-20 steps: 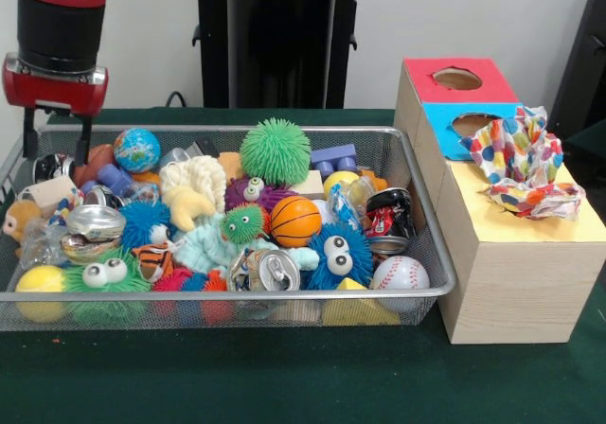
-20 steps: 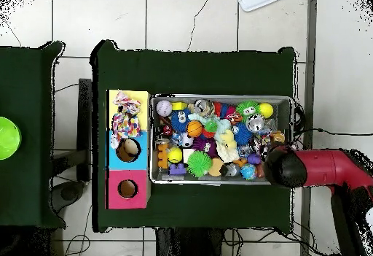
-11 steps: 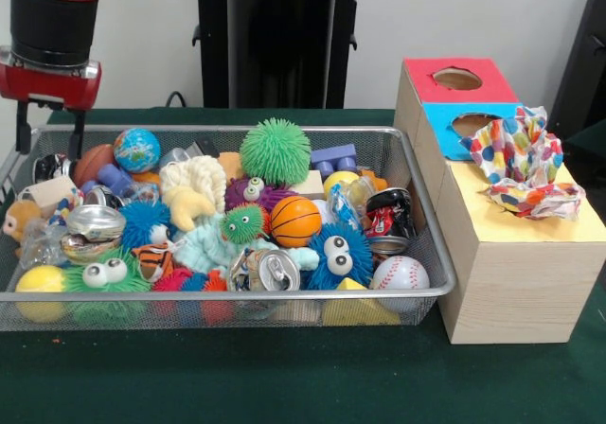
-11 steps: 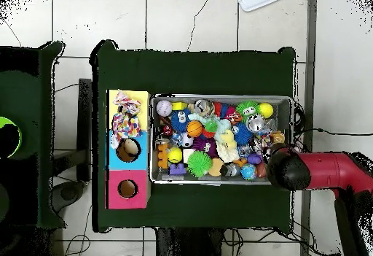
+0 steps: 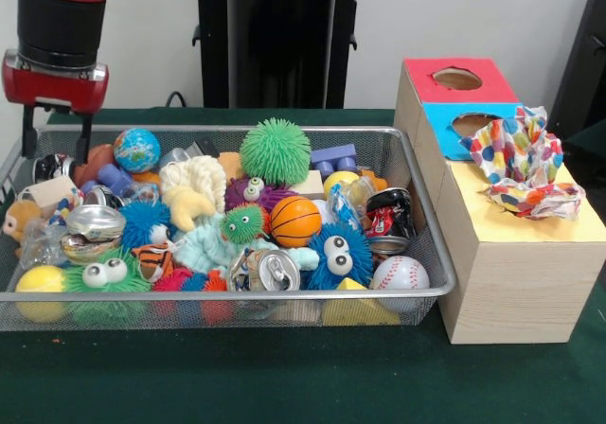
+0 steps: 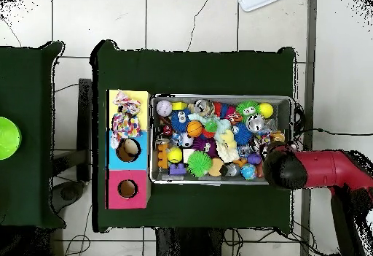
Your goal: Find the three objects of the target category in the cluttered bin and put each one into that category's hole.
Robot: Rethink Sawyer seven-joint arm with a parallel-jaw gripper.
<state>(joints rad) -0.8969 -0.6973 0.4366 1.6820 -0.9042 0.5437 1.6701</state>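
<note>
The silver wire-mesh bin point(image 5: 417, 218) is packed – spiky green rubber ball point(image 5: 275, 151), orange mini basketball point(image 5: 295, 220), white baseball point(image 5: 400, 273), crushed cans, fuzzy googly-eyed critters. To its right sits a wooden box point(image 5: 516, 273) with red and blue holed tops and crumpled polka-dot cloth point(image 5: 523, 164). The red-and-black gripper point(image 5: 57, 145) hovers over the bin's far-left corner – fingers spread, empty.

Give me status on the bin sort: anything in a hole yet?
Nothing visibly done: red hole and blue hole look empty, and crumpled paper covers the yellow section. Gripper hovers empty, jaws open, over the bin's corner. All three picks remain.
</note>
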